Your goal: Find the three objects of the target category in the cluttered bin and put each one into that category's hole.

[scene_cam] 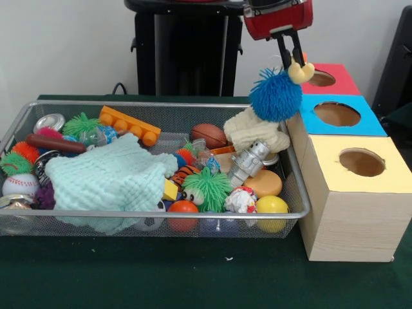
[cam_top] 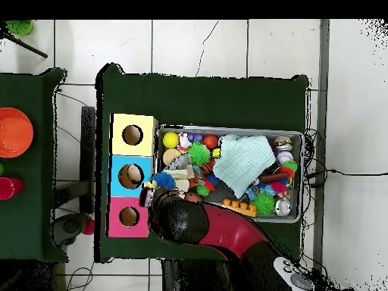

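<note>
The red and black arm's tool [scene_cam: 291,56] hangs above the right end of the wire mesh bin [scene_cam: 154,215], its two dark fingers closed on the yellow-beaked head of a fuzzy blue puffball creature [scene_cam: 275,95], which dangles clear of the clutter, just over a cream knitted cloth [scene_cam: 255,133] and beside the box's blue section. To the right of the bin stands a light wooden box with three round holes in its top: a yellow-topped hole [scene_cam: 362,162] nearest, a blue-topped hole [scene_cam: 337,114] in the middle and a pink-topped hole [scene_cam: 320,78] farthest back. Seen from overhead, the blue creature [cam_top: 164,180] sits at the edge between the bin and the blue hole [cam_top: 130,176]. Inside the bin lie a pale mint knitted cloth [scene_cam: 106,177], a green spiky puffball [scene_cam: 206,188], an orange toy brick [scene_cam: 129,125], a small brown football [scene_cam: 209,135], a silver toy robot [scene_cam: 250,162], a yellow ball [scene_cam: 271,206] and a baseball [scene_cam: 20,185]. All rest on a dark green surface [scene_cam: 193,270].
</note>
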You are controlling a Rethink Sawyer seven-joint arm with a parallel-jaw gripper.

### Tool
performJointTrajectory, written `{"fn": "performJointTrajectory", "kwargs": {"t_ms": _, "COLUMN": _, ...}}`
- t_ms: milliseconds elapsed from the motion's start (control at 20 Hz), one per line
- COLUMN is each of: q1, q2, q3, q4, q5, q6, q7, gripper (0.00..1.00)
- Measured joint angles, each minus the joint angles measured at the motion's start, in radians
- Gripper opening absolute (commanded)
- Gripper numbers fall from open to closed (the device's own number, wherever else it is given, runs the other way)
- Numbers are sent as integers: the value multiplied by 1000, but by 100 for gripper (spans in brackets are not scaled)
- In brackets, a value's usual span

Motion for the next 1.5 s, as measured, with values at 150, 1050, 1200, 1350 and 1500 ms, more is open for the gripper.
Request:
{"fn": "performJointTrajectory", "kwargs": {"t_ms": 150, "q1": 27, "q2": 12, "q3": -11, "q4": 0, "q5": 0, "q6": 0, "q7": 0, "gripper": 0}}
{"fn": "performJointTrajectory", "kwargs": {"t_ms": 1050, "q1": 105, "q2": 31, "q3": -42, "q4": 21, "q5": 7, "q6": 0, "q7": 0, "gripper": 0}}
{"fn": "performJointTrajectory", "kwargs": {"t_ms": 1200, "q1": 121, "q2": 31, "q3": -62, "q4": 21, "q5": 10, "q6": 0, "q7": 0, "gripper": 0}}
{"fn": "performJointTrajectory", "kwargs": {"t_ms": 1350, "q1": 130, "q2": 31, "q3": -74, "q4": 21, "q5": 12, "q6": 0, "q7": 0, "gripper": 0}}
{"fn": "performJointTrajectory", "kwargs": {"t_ms": 1500, "q1": 142, "q2": 31, "q3": -89, "q4": 21, "q5": 14, "q6": 0, "q7": 0, "gripper": 0}}
